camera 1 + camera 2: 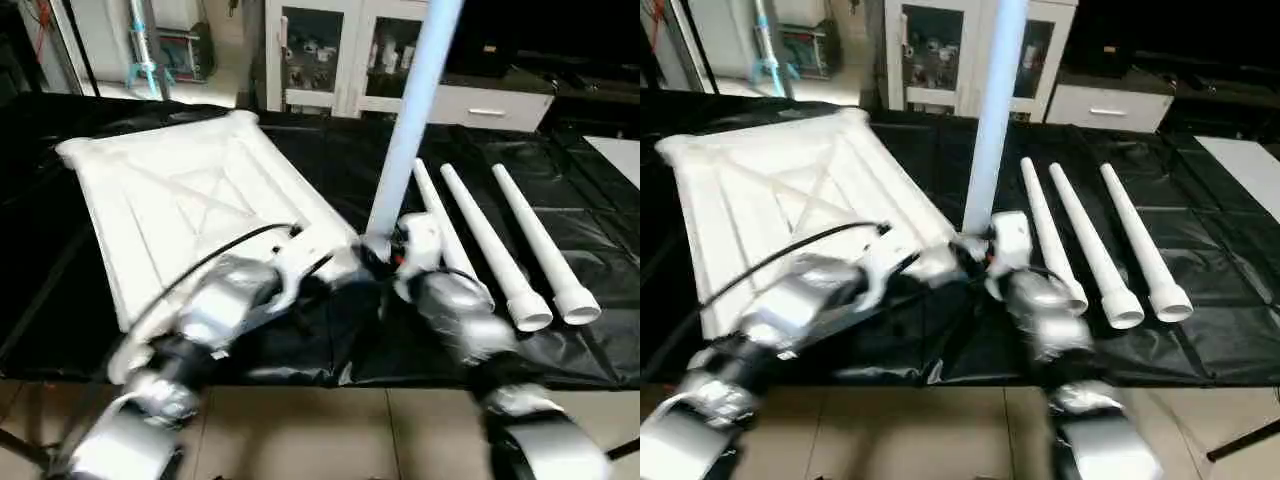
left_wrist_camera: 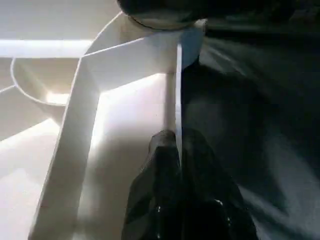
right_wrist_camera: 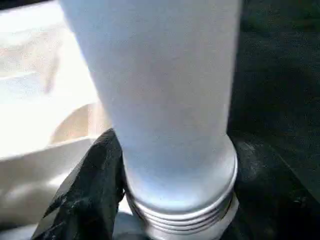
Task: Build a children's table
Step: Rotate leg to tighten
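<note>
The white tabletop (image 1: 180, 200) lies upside down, X-ribs up, on the left of the black-covered table. One white leg (image 1: 410, 130) stands upright at the tabletop's near right corner, with its threaded end (image 3: 185, 215) down at the corner socket. My right gripper (image 1: 385, 255) is closed around the base of this leg, and a black finger (image 3: 90, 185) presses its side. My left gripper (image 2: 175, 142) is shut on the thin rim wall (image 2: 177, 90) of the tabletop, just left of that corner. Three more legs (image 1: 490, 245) lie side by side to the right.
A black sheet (image 1: 560, 200) covers the work table, whose front edge runs just below my forearms. A white cabinet (image 1: 330, 50) with glass doors stands behind. A white surface (image 1: 620, 150) shows at the far right edge.
</note>
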`<state>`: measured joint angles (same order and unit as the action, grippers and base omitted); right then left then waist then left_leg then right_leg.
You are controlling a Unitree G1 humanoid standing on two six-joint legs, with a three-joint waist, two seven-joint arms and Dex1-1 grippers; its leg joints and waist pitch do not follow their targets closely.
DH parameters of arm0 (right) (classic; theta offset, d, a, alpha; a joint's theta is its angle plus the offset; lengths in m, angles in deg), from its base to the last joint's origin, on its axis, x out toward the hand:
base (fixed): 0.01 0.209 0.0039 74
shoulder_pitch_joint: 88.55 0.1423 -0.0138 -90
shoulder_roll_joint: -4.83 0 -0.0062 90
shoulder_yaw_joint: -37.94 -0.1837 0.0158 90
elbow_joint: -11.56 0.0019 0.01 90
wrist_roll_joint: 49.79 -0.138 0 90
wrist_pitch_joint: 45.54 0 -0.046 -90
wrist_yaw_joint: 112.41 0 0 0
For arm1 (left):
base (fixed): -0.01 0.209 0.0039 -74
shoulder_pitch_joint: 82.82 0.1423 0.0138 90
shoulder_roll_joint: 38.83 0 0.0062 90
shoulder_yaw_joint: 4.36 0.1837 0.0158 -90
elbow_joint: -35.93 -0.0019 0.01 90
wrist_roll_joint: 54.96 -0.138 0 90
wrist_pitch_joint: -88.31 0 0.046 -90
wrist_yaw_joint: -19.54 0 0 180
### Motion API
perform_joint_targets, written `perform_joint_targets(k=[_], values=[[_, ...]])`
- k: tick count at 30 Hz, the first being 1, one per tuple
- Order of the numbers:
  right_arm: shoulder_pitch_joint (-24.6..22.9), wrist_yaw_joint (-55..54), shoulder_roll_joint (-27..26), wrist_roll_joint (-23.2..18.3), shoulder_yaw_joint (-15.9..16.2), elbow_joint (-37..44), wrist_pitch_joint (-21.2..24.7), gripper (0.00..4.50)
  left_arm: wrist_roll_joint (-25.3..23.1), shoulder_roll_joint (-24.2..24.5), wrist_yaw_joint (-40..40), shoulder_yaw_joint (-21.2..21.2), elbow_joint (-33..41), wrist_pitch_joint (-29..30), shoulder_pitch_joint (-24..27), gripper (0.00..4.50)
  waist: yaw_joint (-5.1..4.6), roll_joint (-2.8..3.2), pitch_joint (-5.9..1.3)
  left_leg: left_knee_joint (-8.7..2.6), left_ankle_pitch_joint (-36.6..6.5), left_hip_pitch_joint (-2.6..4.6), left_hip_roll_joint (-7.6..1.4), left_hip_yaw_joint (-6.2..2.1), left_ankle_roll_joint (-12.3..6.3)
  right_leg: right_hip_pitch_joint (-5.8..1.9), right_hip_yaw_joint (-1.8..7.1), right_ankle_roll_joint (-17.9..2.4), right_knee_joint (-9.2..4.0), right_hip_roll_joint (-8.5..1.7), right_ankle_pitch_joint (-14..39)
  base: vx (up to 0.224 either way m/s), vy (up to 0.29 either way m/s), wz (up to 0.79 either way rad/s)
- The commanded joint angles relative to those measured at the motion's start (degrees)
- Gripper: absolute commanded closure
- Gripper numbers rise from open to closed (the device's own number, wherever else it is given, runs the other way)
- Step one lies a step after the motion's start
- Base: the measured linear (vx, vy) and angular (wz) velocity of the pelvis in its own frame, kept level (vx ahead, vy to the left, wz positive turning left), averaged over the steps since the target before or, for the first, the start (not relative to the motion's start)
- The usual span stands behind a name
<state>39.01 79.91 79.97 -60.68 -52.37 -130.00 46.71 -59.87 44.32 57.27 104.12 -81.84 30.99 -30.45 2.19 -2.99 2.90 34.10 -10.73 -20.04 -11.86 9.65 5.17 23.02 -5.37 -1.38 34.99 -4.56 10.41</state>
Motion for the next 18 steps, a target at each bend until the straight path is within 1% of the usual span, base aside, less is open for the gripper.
perform_joint_targets(k=[1,2,3,4,6,8,9,10,11,12,13,15,16,17,18], values=[[-0.4,-4.3,-4.1,4.2,3.3,-4.4,-0.7,1.76,-0.9,-1.9,-7.3,-2.5,-0.9,-1.8,-3.8,4.50,0.36,0.38,-3.52,-4.26,-17.7,0.63,-1.07,-0.56,1.45,-1.81,2.66,-6.8,-5.60,-4.01,23.9,0.000,0.000,0.00],[-0.3,-4.5,-4.2,4.2,3.4,-4.5,-0.8,1.76,-0.9,-1.9,-7.5,-2.6,-1.0,-1.9,-3.8,4.50,0.41,0.33,-3.40,-4.38,-17.7,0.29,-1.07,-0.50,0.78,-2.05,2.63,-6.7,-5.49,-3.91,22.6,0.000,0.000,0.00],[-0.1,-4.3,-4.7,4.2,3.4,-4.7,-1.0,1.76,-1.0,-2.1,-7.9,-2.7,-1.2,-1.9,-4.0,4.50,0.50,0.14,-3.49,-4.41,-17.1,0.06,-1.09,-0.44,0.29,-2.22,2.67,-6.6,-5.34,-3.87,21.5,0.000,0.000,0.00],[0.4,-3.3,-5.9,4.4,3.7,-5.2,-1.6,1.76,-1.1,-2.3,-8.4,-3.0,-1.3,-1.8,-4.4,4.50,0.59,0.24,-3.56,-4.38,-16.3,0.09,-1.15,-0.36,-0.07,-2.16,2.79,-7.1,-5.14,-3.90,20.0,0.000,0.000,0.00],[0.8,-3.3,-6.2,5.0,3.9,-5.7,-2.1,1.76,-1.1,-2.4,-8.4,-3.1,-1.3,-1.7,-4.5,4.50,0.67,0.29,-3.58,-4.36,-15.4,-0.03,-1.18,-0.27,-0.29,-2.23,2.89,-7.6,-4.94,-3.84,18.3,0.000,0.000,0.00],[1.0,-3.6,-6.2,5.3,3.8,-6.1,-2.9,1.76,-1.2,-2.3,-8.3,-3.1,-1.3,-1.8,-4.4,4.50,0.88,0.26,-3.73,-4.32,-13.3,-0.14,-1.18,-0.11,-0.57,-2.44,3.01,-8.7,-4.43,-3.79,14.6,0.000,0.000,0.00],[1.2,-2.9,-6.2,4.7,3.0,-6.5,-3.8,1.76,-1.2,-2.2,-8.1,-3.1,-1.6,-2.0,-4.2,4.50,0.96,0.35,-3.83,-4.31,-11.9,-0.24,-1.19,-0.06,-0.83,-2.62,3.04,-9.2,-4.15,-3.79,12.4,0.057,-0.007,0.00],[1.6,-2.8,-6.1,4.7,2.8,-7.2,-4.6,1.76,-1.0,-2.3,-8.2,-3.1,-2.2,-2.4,-4.3,4.50,1.01,0.52,-3.88,-4.26,-10.8,-0.20,-1.21,0.01,-1.07,-2.64,3.10,-9.9,-3.89,-3.78,10.2,0.000,0.000,0.00],[1.7,-2.8,-6.1,4.7,2.8,-7.3,-4.8,1.76,-1.0,-2.3,-8.2,-3.1,-2.2,-2.5,-4.3,4.50,0.95,0.50,-3.87,-4.28,-10.6,-0.27,-1.22,0.00,-1.15,-2.69,3.08,-10.3,-3.83,-3.74,9.6,0.000,0.000,0.00],[1.7,-1.7,-6.0,4.3,2.7,-7.4,-5.3,1.76,-0.9,-2.3,-8.1,-3.0,-2.4,-2.6,-4.2,4.50,0.98,0.47,-3.83,-4.29,-10.7,-0.24,-1.23,0.06,-1.27,-2.73,3.06,-10.5,-3.81,-3.69,9.2,0.000,0.000,0.00],[1.4,0.9,-5.7,3.2,2.4,-6.5,-5.5,1.41,-0.8,-2.1,-7.6,-2.7,-2.3,-2.9,-4.0,4.50,0.98,0.49,-3.80,-4.30,-10.8,-0.19,-1.25,0.07,-1.27,-2.73,3.09,-10.6,-3.81,-3.72,9.3,0.000,0.000,0.00],[0.4,3.3,-4.6,2.5,2.0,-4.7,-6.0,1.06,-0.6,-1.6,-6.6,-2.5,-1.7,-3.1,-3.4,4.50,1.01,0.46,-3.69,-4.35,-11.9,-0.13,-1.23,0.16,-1.55,-2.77,3.14,-10.5,-4.06,-3.70,10.6,0.000,0.000,0.00],[-0.1,4.2,-4.2,2.3,1.9,-3.7,-6.3,1.04,-0.6,-1.4,-6.0,-2.3,-1.5,-3.3,-3.2,4.50,0.98,0.59,-3.57,-4.44,-12.7,-0.25,-1.23,0.10,-1.63,-2.81,3.15,-10.3,-4.23,-3.76,11.8,0.000,0.000,0.00],[-0.8,4.5,-3.5,2.4,1.8,-2.5,-6.8,1.04,-0.6,-0.9,-5.2,-2.1,-1.1,-3.4,-2.8,4.50,0.87,0.58,-3.51,-4.53,-13.2,-0.41,-1.24,0.05,-1.63,-2.94,3.14,-9.9,-4.41,-3.79,12.7,0.000,0.000,0.00],[-1.4,5.6,-3.1,1.9,1.7,-1.2,-6.7,0.84,-0.6,-0.5,-4.7,-2.0,-0.7,-3.5,-2.5,4.50,0.65,0.41,-3.54,-4.58,-13.4,-0.49,-1.26,-0.09,-1.60,-3.03,3.09,-9.4,-4.48,-3.79,13.8,0.000,0.000,0.00]])
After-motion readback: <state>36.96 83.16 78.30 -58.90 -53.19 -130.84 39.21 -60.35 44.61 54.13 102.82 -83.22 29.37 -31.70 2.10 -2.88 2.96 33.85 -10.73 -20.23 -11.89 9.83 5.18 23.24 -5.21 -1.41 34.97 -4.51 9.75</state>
